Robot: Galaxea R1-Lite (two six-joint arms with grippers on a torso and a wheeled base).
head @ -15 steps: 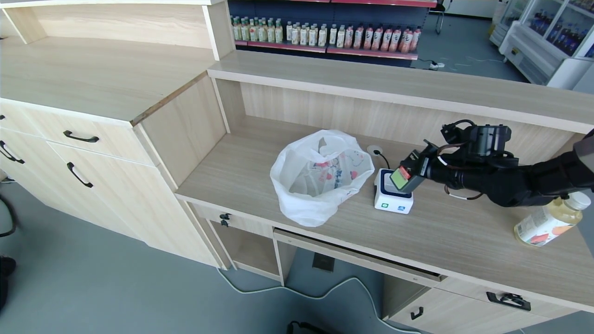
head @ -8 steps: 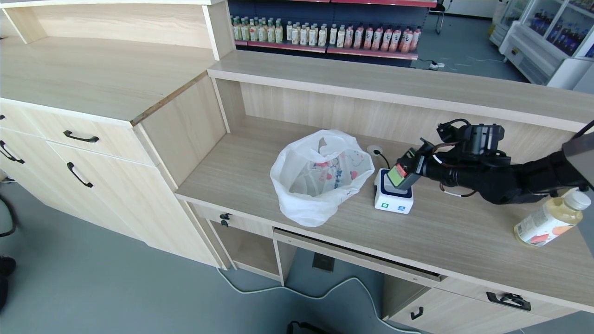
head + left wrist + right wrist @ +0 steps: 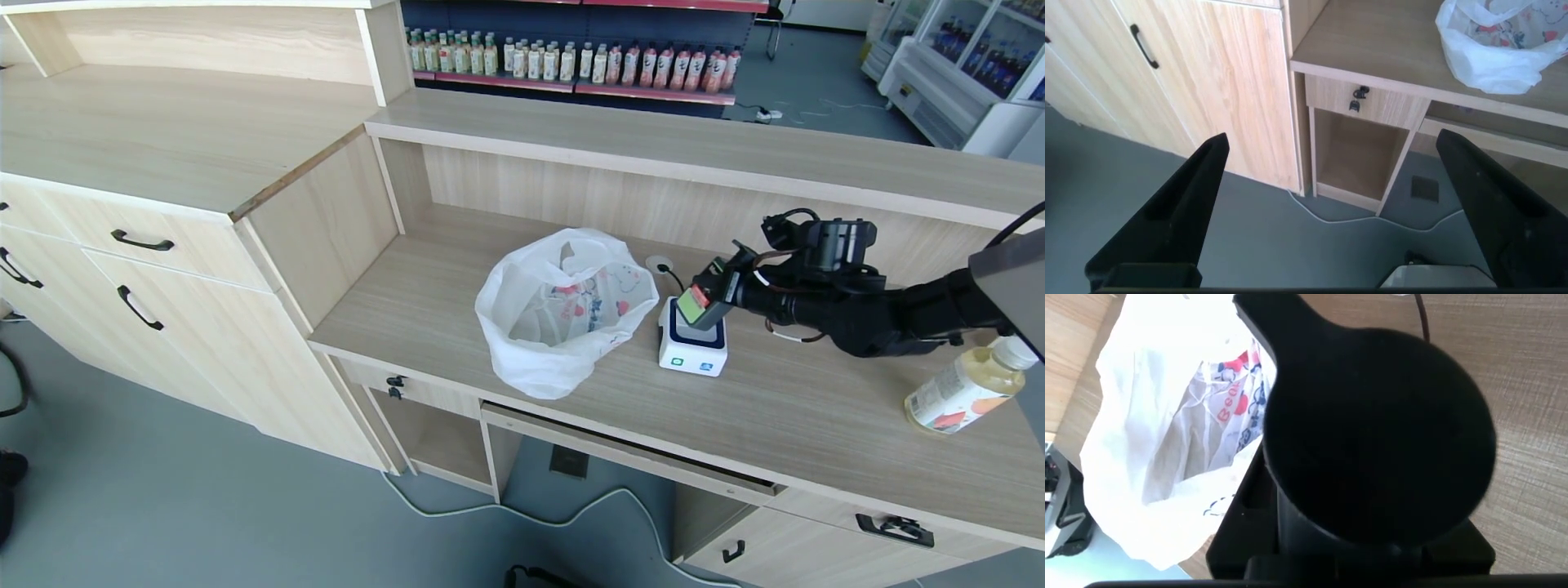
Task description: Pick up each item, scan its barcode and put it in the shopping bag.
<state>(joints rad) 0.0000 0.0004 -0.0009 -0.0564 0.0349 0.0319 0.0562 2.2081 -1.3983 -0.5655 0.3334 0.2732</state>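
Observation:
My right gripper (image 3: 712, 292) is shut on a small dark item (image 3: 694, 305) with a green and red face, held tilted just above the white scanner (image 3: 692, 349) on the counter. In the right wrist view the item (image 3: 1380, 433) is a dark round shape blocking most of the picture. The white shopping bag (image 3: 563, 314) stands open just left of the scanner with nothing inside; its mouth (image 3: 1176, 449) lies beside the held item. A juice bottle (image 3: 967, 390) stands upright at the counter's right end. My left gripper (image 3: 1333, 139) hangs open over the floor, in front of the counter.
The wooden counter (image 3: 457, 302) has a raised back ledge (image 3: 653, 147) and a taller cabinet (image 3: 163, 139) on its left. A black cable (image 3: 674, 279) runs from the scanner to a hole in the counter. A drawer front (image 3: 620, 449) sits slightly open below the counter edge.
The right arm has carried the item a little to the left and farther back, still above the scanner. Bag, bottle and scanner have not moved.

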